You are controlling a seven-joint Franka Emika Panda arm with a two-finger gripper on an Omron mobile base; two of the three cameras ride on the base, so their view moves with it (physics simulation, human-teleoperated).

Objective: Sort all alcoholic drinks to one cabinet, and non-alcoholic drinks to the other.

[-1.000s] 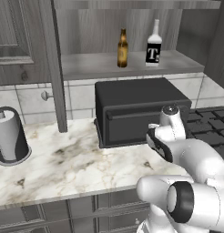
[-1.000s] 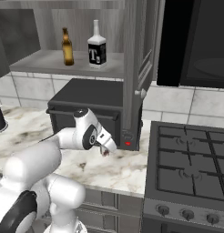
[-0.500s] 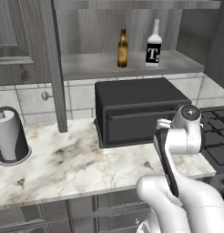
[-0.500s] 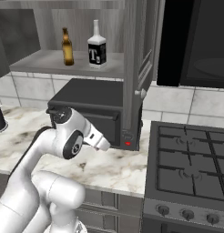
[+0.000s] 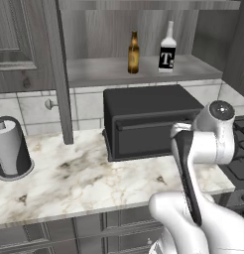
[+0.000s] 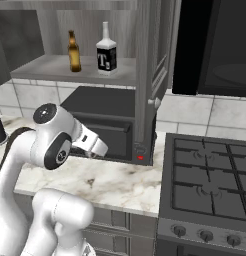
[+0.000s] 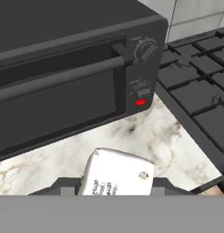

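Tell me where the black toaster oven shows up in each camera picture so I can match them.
Left base view: toaster oven, center, on the marble counter below the open shelf.
Right base view: center-left, behind the arm.
Hand view: upper left, door and knobs facing the camera.
Shared landmark: the stove, beside the oven.

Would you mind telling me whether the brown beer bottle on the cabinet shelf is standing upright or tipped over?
Upright. The beer bottle stands on its base on the shelf, neck pointing straight up, beside the white bottle.

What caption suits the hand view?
White carton at the gripper, above marble counter before a black toaster oven.
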